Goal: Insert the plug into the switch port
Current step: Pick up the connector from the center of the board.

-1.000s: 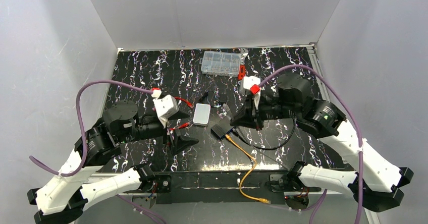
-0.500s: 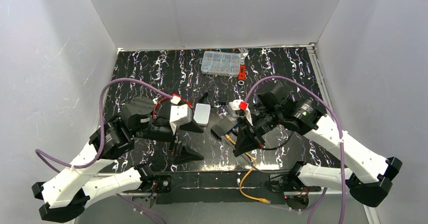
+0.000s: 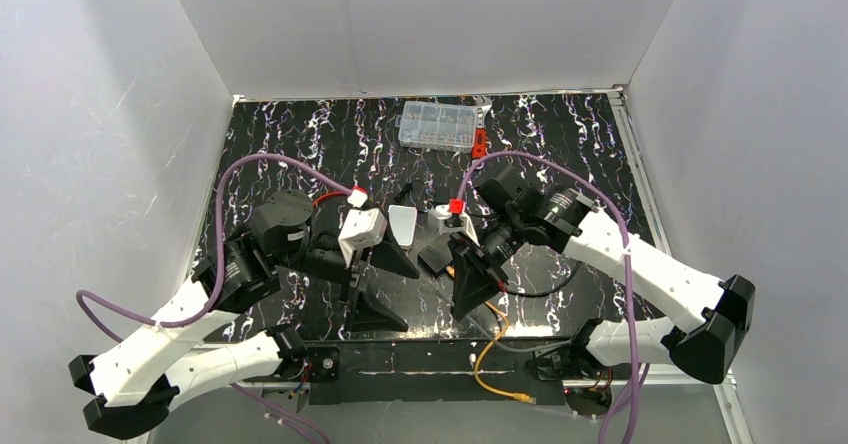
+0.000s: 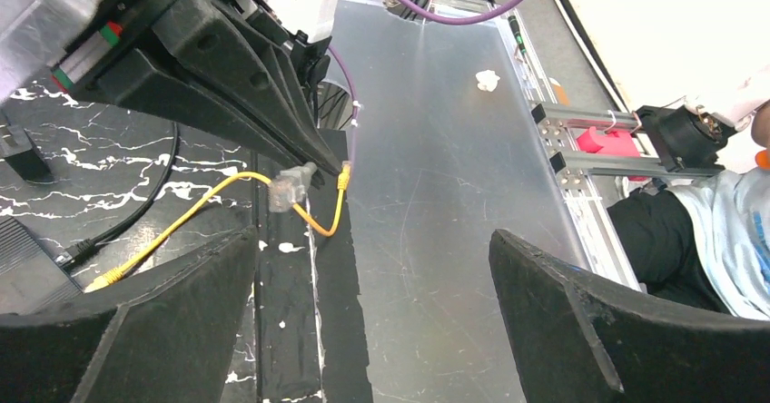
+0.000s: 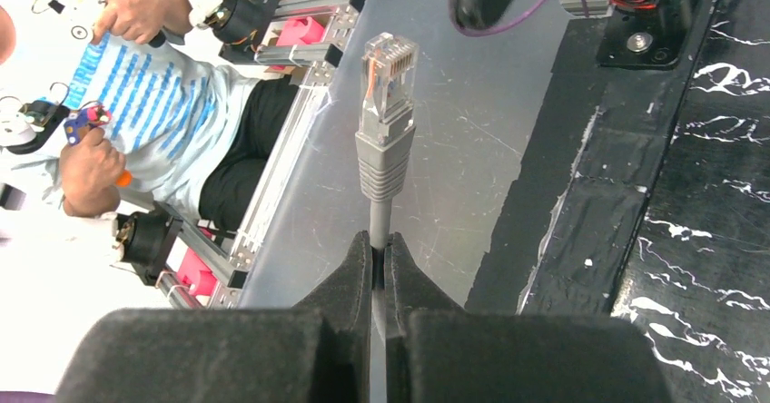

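My right gripper [image 5: 380, 240] is shut on the cable just below a clear plug [image 5: 389, 63] with a grey boot, which points past the table's near edge. In the top view this gripper [image 3: 462, 309] hangs just in front of the flat black switch [image 3: 435, 256]; its ports are not visible. The plug also shows in the left wrist view [image 4: 292, 188], at the right gripper's fingers [image 4: 272, 103]. An orange cable [image 3: 490, 329] runs from the switch to the near edge. My left gripper [image 3: 385, 286] is open and empty, left of the switch, its jaws wide apart [image 4: 372, 235].
A white-grey box [image 3: 403, 226] lies left of the switch. A clear parts box [image 3: 437, 124] and a red-handled wrench [image 3: 480, 144] sit at the back. A black cable [image 3: 535, 286] loops right of the switch. A metal plate [image 4: 436, 149] and a seated person lie beyond the near edge.
My right gripper has pulled back from the switch toward the near edge and turned to face the front. My left gripper has moved right, toward the centre.
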You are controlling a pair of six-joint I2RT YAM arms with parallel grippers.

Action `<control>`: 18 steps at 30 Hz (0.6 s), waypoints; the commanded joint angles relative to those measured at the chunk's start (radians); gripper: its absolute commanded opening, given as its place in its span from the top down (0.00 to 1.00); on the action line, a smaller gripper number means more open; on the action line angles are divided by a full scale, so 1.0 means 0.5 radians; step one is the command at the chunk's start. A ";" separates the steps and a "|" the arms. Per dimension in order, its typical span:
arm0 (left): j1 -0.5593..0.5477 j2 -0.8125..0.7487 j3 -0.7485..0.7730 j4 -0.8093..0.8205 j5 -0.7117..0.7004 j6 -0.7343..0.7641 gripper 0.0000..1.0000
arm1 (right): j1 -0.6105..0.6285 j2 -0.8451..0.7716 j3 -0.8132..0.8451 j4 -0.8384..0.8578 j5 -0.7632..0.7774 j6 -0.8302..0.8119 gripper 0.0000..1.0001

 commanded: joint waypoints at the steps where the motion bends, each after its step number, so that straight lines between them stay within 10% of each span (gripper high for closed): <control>1: -0.007 0.058 -0.007 0.077 0.038 -0.061 0.03 | 0.035 0.015 0.020 0.050 -0.146 -0.050 0.99; 9: -0.006 0.072 -0.018 0.121 -0.038 -0.070 0.07 | 0.061 0.078 0.059 0.031 -0.144 -0.084 0.99; 18: -0.006 0.118 -0.015 0.135 0.026 -0.094 0.38 | 0.067 0.104 0.088 0.065 -0.144 -0.066 0.99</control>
